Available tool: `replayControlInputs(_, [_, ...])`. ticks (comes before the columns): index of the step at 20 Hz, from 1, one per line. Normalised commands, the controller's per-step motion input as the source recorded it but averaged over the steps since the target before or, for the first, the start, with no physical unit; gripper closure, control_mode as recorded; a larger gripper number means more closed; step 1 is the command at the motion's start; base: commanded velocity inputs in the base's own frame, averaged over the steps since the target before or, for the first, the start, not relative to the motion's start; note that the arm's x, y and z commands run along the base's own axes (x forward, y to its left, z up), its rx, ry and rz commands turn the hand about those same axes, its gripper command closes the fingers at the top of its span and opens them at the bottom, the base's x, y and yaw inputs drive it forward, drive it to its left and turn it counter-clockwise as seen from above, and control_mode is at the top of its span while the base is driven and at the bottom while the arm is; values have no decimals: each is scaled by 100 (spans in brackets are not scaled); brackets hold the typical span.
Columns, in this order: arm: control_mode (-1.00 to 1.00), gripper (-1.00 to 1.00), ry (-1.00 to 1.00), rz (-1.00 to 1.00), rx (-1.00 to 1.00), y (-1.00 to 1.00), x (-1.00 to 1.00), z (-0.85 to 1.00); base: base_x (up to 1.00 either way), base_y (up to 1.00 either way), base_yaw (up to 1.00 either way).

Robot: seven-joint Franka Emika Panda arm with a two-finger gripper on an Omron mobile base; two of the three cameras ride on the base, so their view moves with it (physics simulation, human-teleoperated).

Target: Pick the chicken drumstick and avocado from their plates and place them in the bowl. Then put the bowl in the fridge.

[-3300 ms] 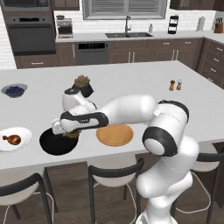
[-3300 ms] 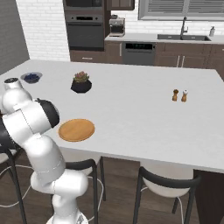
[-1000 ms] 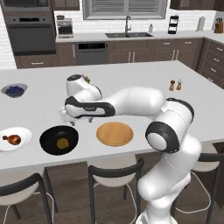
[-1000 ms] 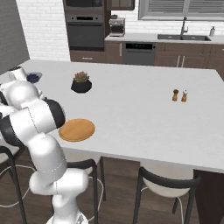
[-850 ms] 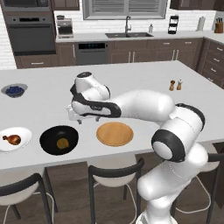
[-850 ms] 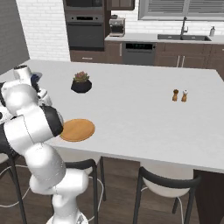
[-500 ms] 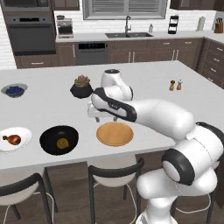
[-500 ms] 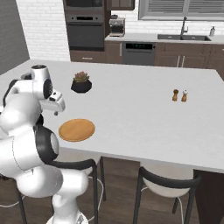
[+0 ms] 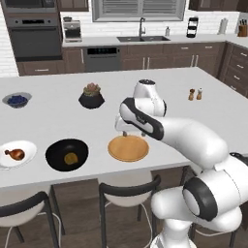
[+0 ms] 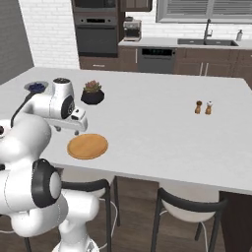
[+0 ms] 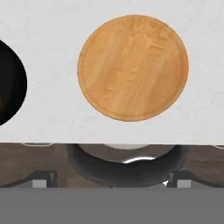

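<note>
Now the matte black bowl point(image 9: 67, 154) sits at the lower left of the left base view, wide and shallow, with the avocado point(image 9: 71, 158) lying inside it as a small olive-brown oval lump just right of its centre. At the left edge of the hand view, a dark curved slice of this bowl point(image 11: 11, 87) shows on the pale counter.

Left of the bowl in the left base view, near the frame's left edge, is the glossy white plate point(image 9: 29, 151) with its shallow rim. On it rests the chicken drumstick point(image 9: 15, 154), a small reddish-brown piece, much smaller than the plate, with its narrow bone end pointing toward the left edge.

Right of the bowl, near the centre of that view, lies the flat tan wooden plate point(image 9: 128, 147), round and bare. It also appears left of centre in the right base view point(image 10: 87, 145) and across the upper middle of the hand view point(image 11: 133, 68), where its grain runs in light streaks.

Above the wooden plate's far rim hangs the gripper point(image 9: 124, 131), not touching it and carrying nothing; in the right base view it point(image 10: 67, 130) hangs just upper left of the plate. Its fingers stand spread wide apart.

Farther back on the white counter point(image 9: 160, 92) stand a faceted black plant pot point(image 9: 91, 95), a small grey-blue berry bowl point(image 9: 17, 100) at the left, and two shakers point(image 9: 195, 93) at the right.
</note>
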Motion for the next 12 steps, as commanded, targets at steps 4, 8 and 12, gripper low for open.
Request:
replayControlInputs(4, [100,-100,0,0,0,0,0,0,-5,100,9])
replayControlInputs(8, [100,-100,0,0,0,0,0,0,0,100,1])
replayControlInputs(12, [100,-100,0,0,0,0,0,0,0,100,0])
